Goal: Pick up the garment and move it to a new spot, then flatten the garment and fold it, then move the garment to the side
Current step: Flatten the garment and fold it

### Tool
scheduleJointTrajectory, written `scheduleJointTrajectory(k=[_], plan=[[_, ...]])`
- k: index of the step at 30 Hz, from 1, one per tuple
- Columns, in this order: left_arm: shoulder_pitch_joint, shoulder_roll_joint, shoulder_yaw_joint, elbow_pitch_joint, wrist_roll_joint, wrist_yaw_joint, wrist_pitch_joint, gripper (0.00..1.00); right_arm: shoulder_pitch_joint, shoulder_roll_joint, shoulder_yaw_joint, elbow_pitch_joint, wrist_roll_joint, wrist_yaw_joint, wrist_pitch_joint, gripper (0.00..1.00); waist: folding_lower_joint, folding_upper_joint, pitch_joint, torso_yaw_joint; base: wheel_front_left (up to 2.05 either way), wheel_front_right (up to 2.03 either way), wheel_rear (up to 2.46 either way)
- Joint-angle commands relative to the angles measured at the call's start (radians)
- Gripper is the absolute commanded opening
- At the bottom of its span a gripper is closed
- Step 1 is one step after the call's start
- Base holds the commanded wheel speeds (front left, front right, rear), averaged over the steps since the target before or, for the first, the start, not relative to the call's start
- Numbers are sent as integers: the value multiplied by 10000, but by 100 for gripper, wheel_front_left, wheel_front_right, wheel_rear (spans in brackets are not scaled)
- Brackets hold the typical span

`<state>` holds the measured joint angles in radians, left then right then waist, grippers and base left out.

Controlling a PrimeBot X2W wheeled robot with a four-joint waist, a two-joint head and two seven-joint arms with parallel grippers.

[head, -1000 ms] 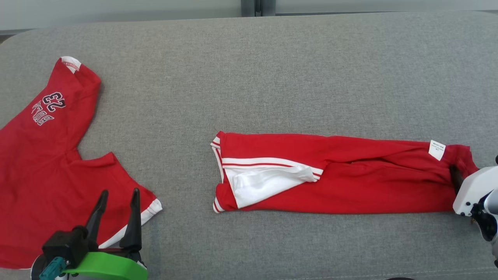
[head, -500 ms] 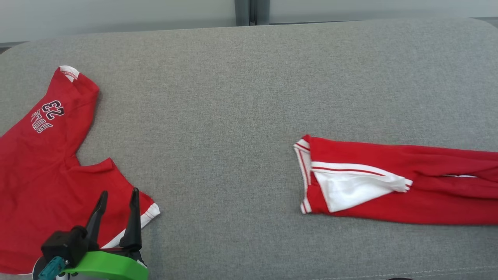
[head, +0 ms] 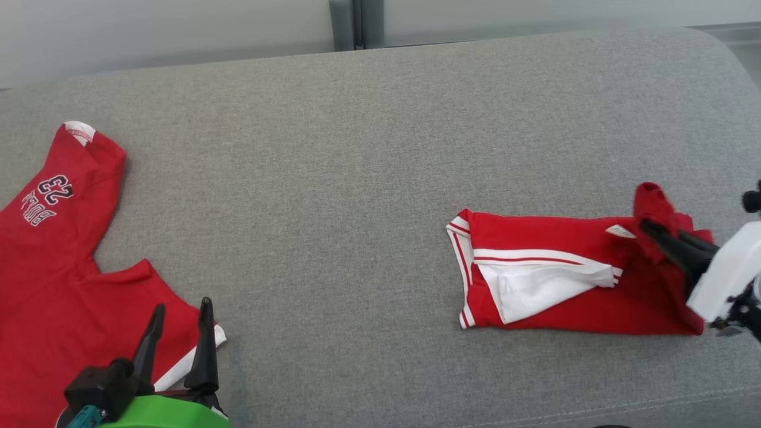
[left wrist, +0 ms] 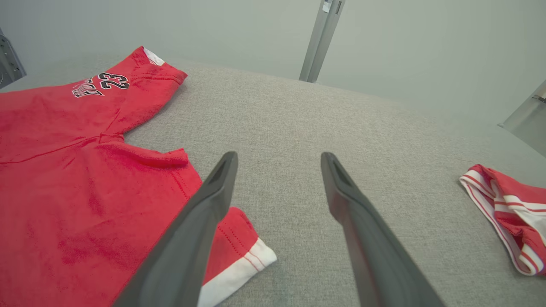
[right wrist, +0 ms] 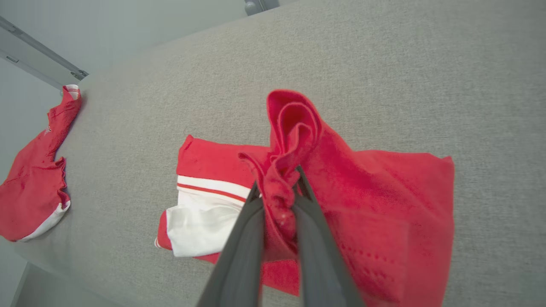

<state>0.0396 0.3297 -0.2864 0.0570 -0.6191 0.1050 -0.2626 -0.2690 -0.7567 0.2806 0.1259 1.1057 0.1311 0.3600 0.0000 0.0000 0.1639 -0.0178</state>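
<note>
right wrist view is showing the right claw (right wrist: 277, 187) pinching the bunched, lifted end of the red garment (right wrist: 375, 204); head view is showing its striped end lying flat on the grey surface (head: 357, 148), right side. left claw (left wrist: 279, 157) is hanging wide, gripping nothing, over a red shirt (left wrist: 64, 170).

A shirt (head: 53, 285) lies flat on the seat (head: 333, 178) at the far left, running off the frame's left edge. The left gripper (head: 182, 305) sits at lower left, over the shirt's lower right corner. The shorts (head: 535, 238) lie on the seat at centre right, well apart from the shirt. At the right edge the right gripper (head: 651, 229) meets their right end, which seems bunched up between its fingers.
</note>
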Motion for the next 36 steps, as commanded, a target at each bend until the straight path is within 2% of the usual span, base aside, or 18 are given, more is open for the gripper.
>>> scheduleJointTrajectory(k=[1,2,7,11,14,22,26,36], plan=[[147,-40,30,45,118,-71,-25,100,145,376,146,-474,-228,-6,21,0,0,0,-45,-246,0,0,0],[161,-103,47,108,192,-81,-25,100,158,1068,332,-897,-663,-6,-63,0,0,0,-79,-364,0,0,0],[44,-221,-91,350,317,-209,-25,100,36,3571,587,-663,-1661,-3,-574,0,0,0,-154,-471,0,0,0],[17,-277,-180,594,339,-342,-25,100,-62,4990,370,110,-2712,-4,-1228,0,0,0,-166,-448,0,0,0],[67,-309,-182,729,358,-408,-25,100,-212,5627,246,730,-3589,-4,-1601,0,0,0,-164,-423,0,0,0],[32,-450,-175,921,435,-520,-26,100,-703,6222,51,1504,-4900,-4,-1938,0,0,0,-113,-428,0,0,0],[-35,-467,-196,1025,558,-562,-26,100,-996,6339,239,1733,-5460,-4,-1764,0,0,0,-97,-485,0,0,0],[-183,-639,-95,1259,703,-739,-26,100,-1481,6621,528,2550,-6212,-4,-1700,0,0,0,48,-391,0,0,0]])
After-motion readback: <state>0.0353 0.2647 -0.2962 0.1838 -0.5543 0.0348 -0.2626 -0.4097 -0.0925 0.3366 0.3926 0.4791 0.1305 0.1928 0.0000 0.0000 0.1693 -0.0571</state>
